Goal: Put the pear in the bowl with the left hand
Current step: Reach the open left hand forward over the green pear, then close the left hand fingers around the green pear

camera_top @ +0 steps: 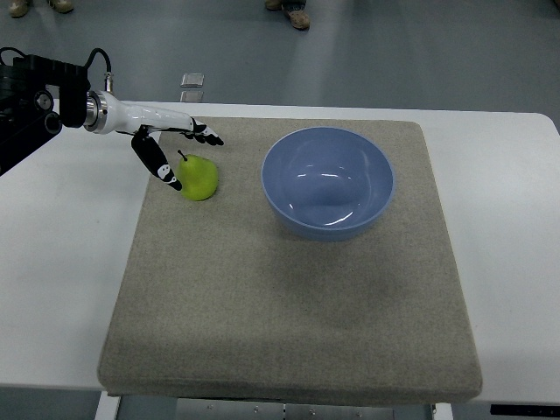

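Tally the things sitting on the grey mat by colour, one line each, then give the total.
Green: 1, the pear
Blue: 1, the bowl
Total: 2, both on the mat

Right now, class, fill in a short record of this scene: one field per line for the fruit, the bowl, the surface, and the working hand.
fruit: green pear, lying on the mat, left of the bowl
bowl: blue bowl, upright, nothing inside it
surface: grey mat on a white table
working hand: left hand, fingers spread around the pear's left side, thumb tip at the pear, not closed on it
pear and bowl: apart, bare mat between them
right hand: not in view
task state: pear not yet in bowl
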Motion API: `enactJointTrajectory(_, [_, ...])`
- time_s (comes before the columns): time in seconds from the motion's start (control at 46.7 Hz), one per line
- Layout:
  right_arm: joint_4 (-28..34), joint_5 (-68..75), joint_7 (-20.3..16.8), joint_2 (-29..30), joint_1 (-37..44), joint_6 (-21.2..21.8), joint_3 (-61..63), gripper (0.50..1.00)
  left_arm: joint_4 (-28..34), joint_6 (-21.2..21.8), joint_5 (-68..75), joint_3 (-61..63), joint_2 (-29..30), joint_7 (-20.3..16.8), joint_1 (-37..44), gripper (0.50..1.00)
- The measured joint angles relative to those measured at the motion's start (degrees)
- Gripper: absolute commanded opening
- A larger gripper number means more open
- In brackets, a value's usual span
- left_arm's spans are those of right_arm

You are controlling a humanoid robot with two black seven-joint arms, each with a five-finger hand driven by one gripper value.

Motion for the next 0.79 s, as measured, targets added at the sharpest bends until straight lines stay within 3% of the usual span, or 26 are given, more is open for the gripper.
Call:
enactJointTrajectory(0.685, [0.00, 0.03, 0.00, 0.00, 0.00, 0.01, 0.00, 0.926, 0.01, 6.97, 9.10, 4.48, -2.20, -0.47, 0.08, 0.928])
enactJointTrajectory(0.792, [0.00, 0.03, 0.00, 0.00, 0.00, 0.02, 0.00, 0.926, 0.03, 7.25, 9.09, 5.59, -3.05, -0.68, 0.08, 0.900])
